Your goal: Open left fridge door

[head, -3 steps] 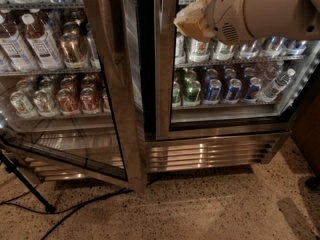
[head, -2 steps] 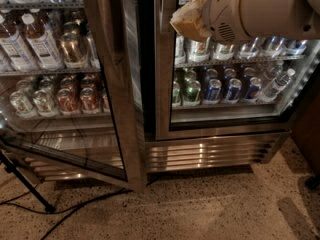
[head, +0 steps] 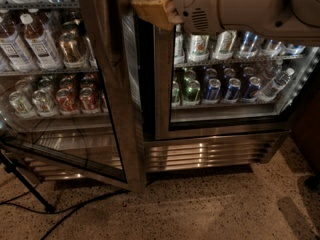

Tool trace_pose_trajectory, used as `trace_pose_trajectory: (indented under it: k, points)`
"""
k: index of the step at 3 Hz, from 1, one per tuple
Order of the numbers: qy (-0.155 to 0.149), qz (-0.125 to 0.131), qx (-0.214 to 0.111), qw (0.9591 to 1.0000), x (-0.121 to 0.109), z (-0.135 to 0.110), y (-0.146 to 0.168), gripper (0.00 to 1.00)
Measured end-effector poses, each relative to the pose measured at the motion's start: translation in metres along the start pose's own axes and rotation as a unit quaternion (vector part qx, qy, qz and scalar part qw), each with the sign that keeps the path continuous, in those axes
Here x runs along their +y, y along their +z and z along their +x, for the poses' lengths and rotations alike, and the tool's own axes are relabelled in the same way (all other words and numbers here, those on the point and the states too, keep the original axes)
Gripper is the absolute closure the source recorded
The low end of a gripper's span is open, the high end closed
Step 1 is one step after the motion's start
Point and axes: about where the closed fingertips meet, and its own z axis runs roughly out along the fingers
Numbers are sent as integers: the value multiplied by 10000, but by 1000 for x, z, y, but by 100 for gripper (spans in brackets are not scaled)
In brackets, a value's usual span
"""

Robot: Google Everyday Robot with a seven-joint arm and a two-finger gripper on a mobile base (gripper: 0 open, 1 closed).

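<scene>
In the camera view, the gripper point(head: 151, 6) has moved left and is now at the top, just beside the free edge of the left door point(head: 121, 129). It is closed. The door stands partly swung out, about as before, so I judge the opening only half done.

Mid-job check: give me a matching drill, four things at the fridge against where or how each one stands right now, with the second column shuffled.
Things
1. left fridge door
2. right fridge door
3. tool
4. tripod leg

Places or states
A. on the floor, lower left
B. swung outward, standing open
C. shut flat against the cabinet
D. top centre, by the open door's right edge

Pairs: 1-B, 2-C, 3-D, 4-A
</scene>
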Motion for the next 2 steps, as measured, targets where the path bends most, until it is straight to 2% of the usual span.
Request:
trace_pose_trajectory:
  k: [1, 2]
  points:
    - [74, -199, -248, 9995, 11, -12, 3, 100]
    - [75, -202, -250, 9995, 12, -12, 2, 100]
